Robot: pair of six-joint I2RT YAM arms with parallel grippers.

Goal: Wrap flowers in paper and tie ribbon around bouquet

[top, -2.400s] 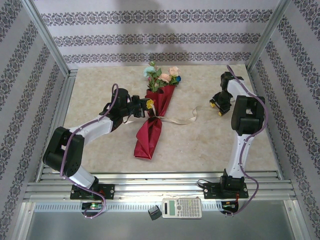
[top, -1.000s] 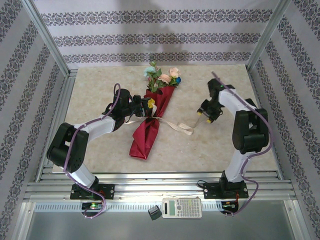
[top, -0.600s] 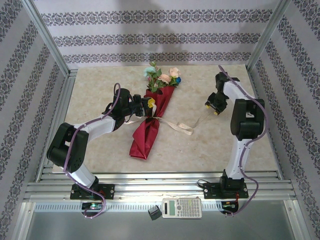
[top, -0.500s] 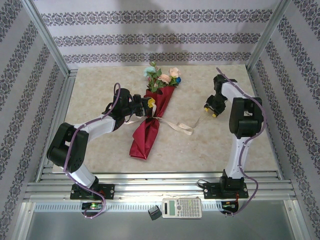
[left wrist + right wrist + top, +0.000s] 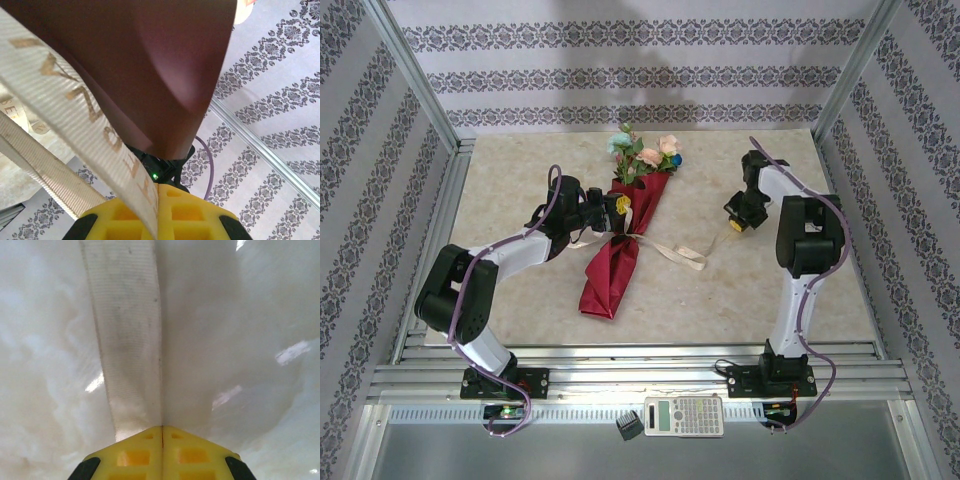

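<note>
Your left tool is clamped on the ribbon beside the bouquet; your right tool, right of centre, pinches it too. Beige marbled counter, patterned wallpaper around. The bouquet, a crimson cone, lies centre-frame, flowers toward the top.

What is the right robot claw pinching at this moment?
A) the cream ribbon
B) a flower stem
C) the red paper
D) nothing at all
A: in the right wrist view the right gripper is shut, and the ribbon runs out from between its yellow tips.
</note>
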